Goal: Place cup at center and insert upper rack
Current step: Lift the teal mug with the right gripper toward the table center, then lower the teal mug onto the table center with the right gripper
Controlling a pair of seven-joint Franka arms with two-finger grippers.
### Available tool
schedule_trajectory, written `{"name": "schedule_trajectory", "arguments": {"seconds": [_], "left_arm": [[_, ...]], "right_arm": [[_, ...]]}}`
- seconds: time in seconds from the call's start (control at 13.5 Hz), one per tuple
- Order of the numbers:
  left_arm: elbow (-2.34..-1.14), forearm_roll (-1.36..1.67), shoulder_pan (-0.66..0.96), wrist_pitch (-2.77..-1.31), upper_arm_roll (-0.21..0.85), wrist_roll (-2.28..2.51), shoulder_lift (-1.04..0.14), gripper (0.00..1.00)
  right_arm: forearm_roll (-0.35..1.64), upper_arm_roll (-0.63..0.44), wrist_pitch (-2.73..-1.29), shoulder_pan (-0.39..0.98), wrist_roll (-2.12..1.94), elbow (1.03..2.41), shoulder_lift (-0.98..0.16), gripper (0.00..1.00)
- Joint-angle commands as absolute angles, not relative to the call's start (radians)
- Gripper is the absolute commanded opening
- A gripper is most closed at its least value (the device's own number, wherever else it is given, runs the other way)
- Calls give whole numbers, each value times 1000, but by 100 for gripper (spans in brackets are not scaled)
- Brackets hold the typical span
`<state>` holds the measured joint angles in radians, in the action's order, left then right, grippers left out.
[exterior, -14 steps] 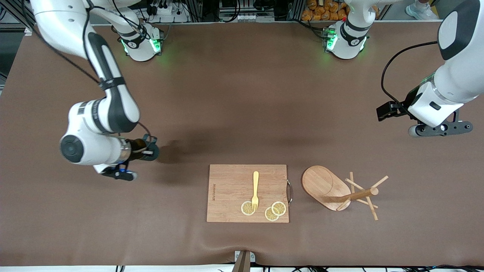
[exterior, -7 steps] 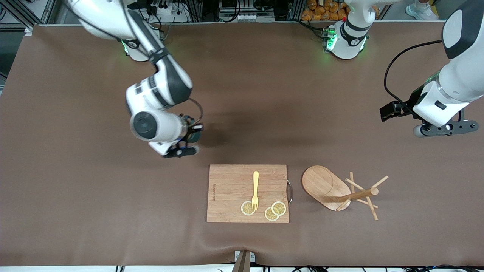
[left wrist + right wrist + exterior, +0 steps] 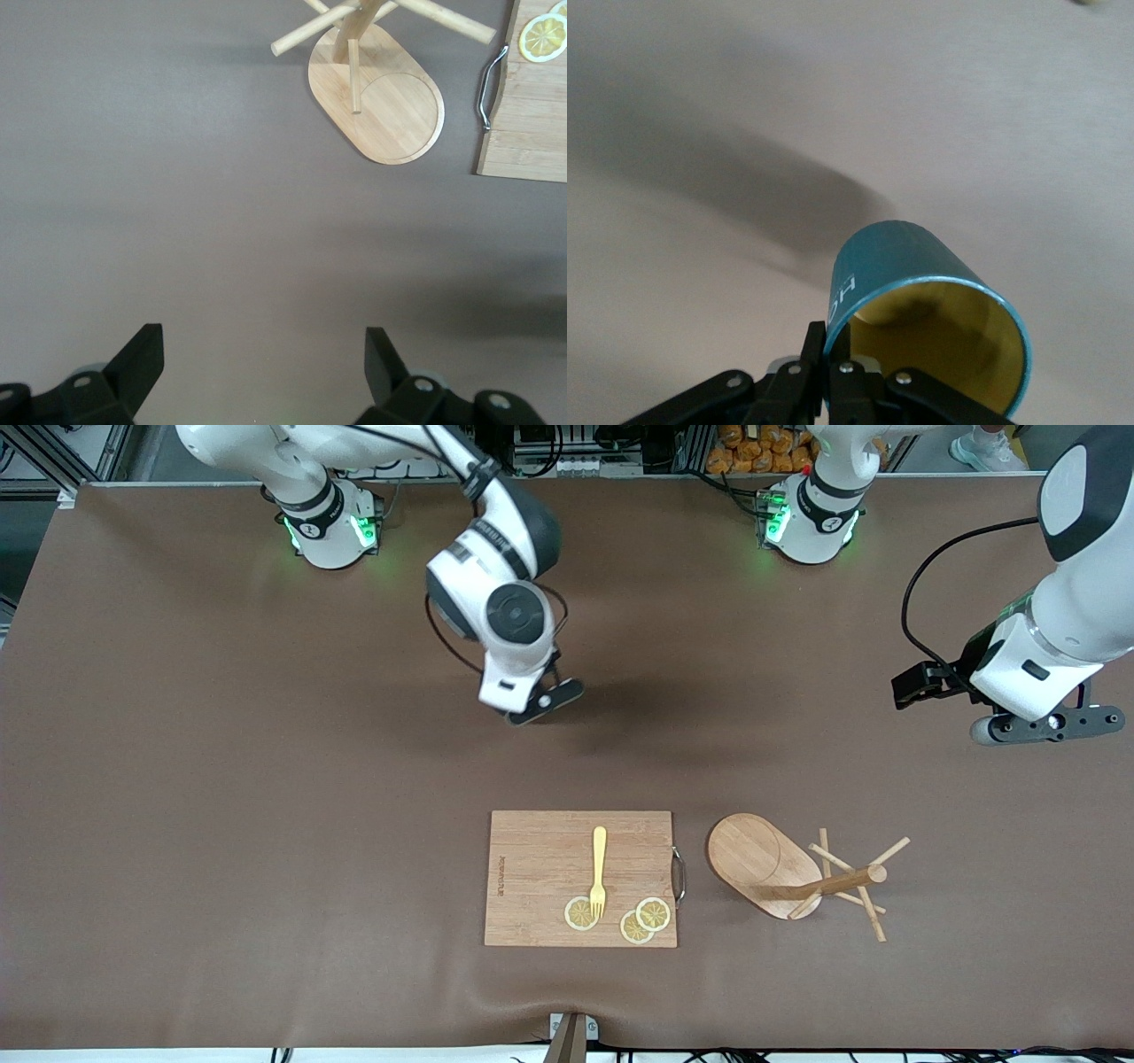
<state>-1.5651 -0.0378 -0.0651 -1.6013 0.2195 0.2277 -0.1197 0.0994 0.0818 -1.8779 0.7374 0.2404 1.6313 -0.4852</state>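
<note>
Your right gripper (image 3: 826, 359) is clenched on the rim of the cup (image 3: 921, 310), carried in the air over bare tabletop (image 3: 266, 779) above the middle of the table. In the right wrist view the teal cup hangs tilted, its yellowish mouth turned toward the camera; the jaws pinch the wall at the rim, one finger outside and one inside, and the body of the cup sticks out past the fingertips. In the front view the arm's wrist hides the cup.

Your left gripper (image 3: 266, 363) waits over bare tabletop toward the left arm's end of the table, jaws released and spread wide with nothing between them.

The upper rack (image 3: 797, 872) lies tipped on its side on the tabletop, just beside the cutting board (image 3: 540, 868) on the left arm's side, its oval base on edge and its pegs pointing away from the board. A yellow fork (image 3: 599, 871) and lemon slices (image 3: 645, 919) rest on the board.
</note>
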Motion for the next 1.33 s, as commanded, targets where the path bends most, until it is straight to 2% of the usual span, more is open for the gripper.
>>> {"name": "schedule_trajectory", "arguments": {"seconds": [0.0, 0.15, 0.44, 0.89, 1.26], "left_arm": [[-1545, -61, -71, -1588, 224, 244, -109, 100], [-1546, -61, -69, -1588, 224, 244, -110, 100], [-1545, -63, -72, -1589, 222, 245, -115, 100], [-1545, -104, -78, -1595, 225, 261, -117, 100], [-1546, -130, -78, -1595, 238, 268, -117, 100]], "right_arm": [[77, 80, -1876, 788, 132, 1612, -488, 0], [33, 81, -1894, 819, 1, 1609, -494, 0], [-145, 158, -1944, 859, -101, 1611, -525, 0], [-192, 163, -2002, 928, -107, 1609, -563, 0], [-277, 230, -2003, 927, -106, 1609, -571, 0]]}}
